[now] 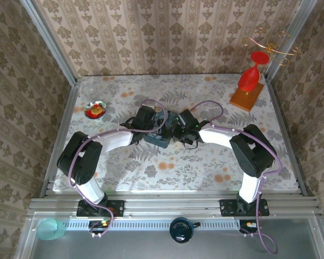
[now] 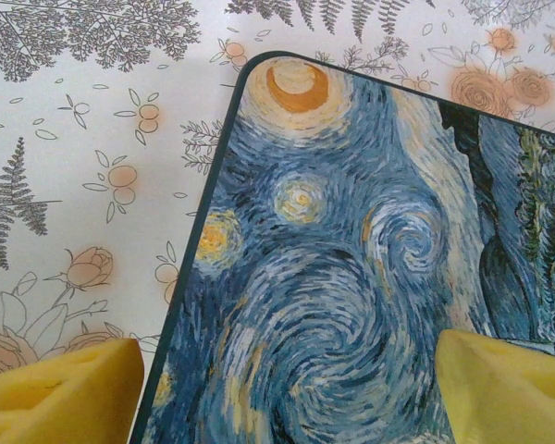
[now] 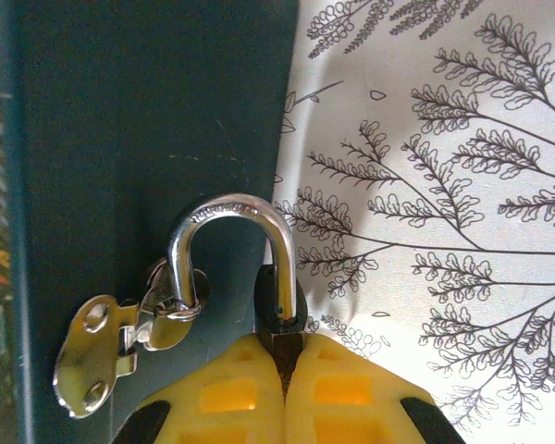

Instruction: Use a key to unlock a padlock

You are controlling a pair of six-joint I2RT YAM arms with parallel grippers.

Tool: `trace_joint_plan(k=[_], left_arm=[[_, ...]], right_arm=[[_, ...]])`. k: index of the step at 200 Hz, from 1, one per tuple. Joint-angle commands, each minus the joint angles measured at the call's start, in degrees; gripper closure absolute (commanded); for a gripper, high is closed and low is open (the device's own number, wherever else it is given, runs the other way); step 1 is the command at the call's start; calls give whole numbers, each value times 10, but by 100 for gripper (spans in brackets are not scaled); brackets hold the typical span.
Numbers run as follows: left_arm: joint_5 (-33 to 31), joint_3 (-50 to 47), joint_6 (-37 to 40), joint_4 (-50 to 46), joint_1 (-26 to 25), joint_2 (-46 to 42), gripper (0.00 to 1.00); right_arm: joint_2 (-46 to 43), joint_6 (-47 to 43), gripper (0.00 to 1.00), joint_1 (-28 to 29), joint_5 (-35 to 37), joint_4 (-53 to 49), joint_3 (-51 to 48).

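One blue tin point(image 2: 351, 277) is set on a flowered tabletop point(image 2: 92, 120). One padlock point(image 3: 227, 209) is hung by its shackle through the single hasp point(image 3: 92, 351) on the tin's dark side. Its body is pinched by the clenched right tool point(image 3: 285, 370), probably for steadying. The left tool point(image 2: 287, 388) is held spread over the tin's lid, grasping nothing, likely to brace it. Two tools are counted.

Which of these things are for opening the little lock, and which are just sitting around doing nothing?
For the job:
- padlock, hooked through the hasp of the blue tin
- right gripper, pinching the padlock
- left gripper, open over the tin

Just lying about:
- red goblet hanging from a gold rack with a wooden base
- small dish
- teal cup
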Motion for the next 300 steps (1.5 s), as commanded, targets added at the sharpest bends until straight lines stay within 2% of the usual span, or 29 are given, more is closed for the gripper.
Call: trace_joint_plan(k=[1, 30, 99, 122, 142, 167, 223, 273, 300], left_arm=[[-9, -47, -24, -84, -11, 20, 18], [-18, -58, -31, -82, -15, 10, 19], [-25, -66, -52, -84, -19, -9, 19], [-47, -68, -53, -84, -22, -14, 19], [-53, -75, -61, -81, -20, -18, 19], [-55, -79, -69, -75, -22, -19, 19], [-62, -87, -90, -60, -22, -25, 19], [-71, -77, -92, -69, -21, -24, 19], [-68, -81, -93, -65, -15, -21, 19]], right_arm=[[16, 6, 100, -8, 7, -22, 28], [22, 8, 100, -22, -1, -24, 31], [30, -21, 100, -15, 16, -85, 71], [32, -31, 100, -6, 27, -97, 80], [37, -19, 100, 1, 21, -86, 74], [45, 20, 100, -8, -35, -34, 59], [27, 104, 100, -28, -60, 72, -11], [26, 86, 100, -26, -44, 53, -14], [7, 37, 100, -14, 5, -5, -7]])
